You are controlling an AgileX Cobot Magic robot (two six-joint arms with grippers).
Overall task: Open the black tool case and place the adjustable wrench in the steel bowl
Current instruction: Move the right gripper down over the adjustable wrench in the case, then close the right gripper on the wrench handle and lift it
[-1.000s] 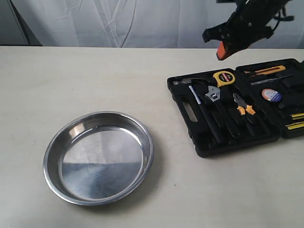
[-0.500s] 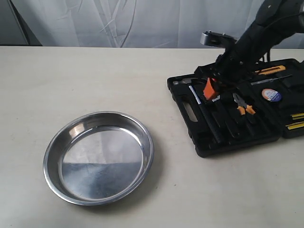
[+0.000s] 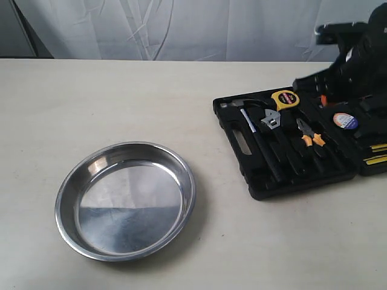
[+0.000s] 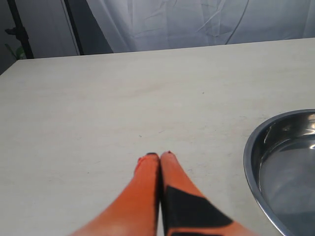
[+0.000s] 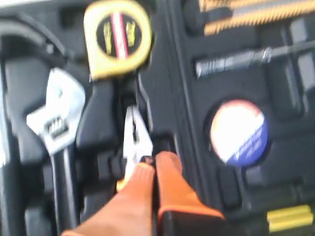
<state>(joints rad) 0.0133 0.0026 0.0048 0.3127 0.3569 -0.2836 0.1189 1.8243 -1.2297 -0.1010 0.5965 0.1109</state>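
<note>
Near left sits the steel bowl (image 3: 126,199); beside its rim my left gripper (image 4: 160,156) hovers, fingers pressed together, holding nothing. Farther right, the adjustable wrench (image 3: 270,122) lies in the open black tool case (image 3: 240,144), my right gripper (image 5: 153,158) over the case, pinched together, empty.

this looks like a robot test lab or recording bench, not a home or a working shop. a plain pale table (image 3: 121,90) carries only a few set-out items: a steel bowl (image 3: 58,208) and, well apart from it, an open black tool case (image 3: 314,172). a creased white cloth backdrop (image 3: 181,30) hangs behind the table's far edge. a dark stand (image 4: 16,29) rises at one side of the cloth. a black robot arm (image 3: 357,60) reaches over the case.
</note>
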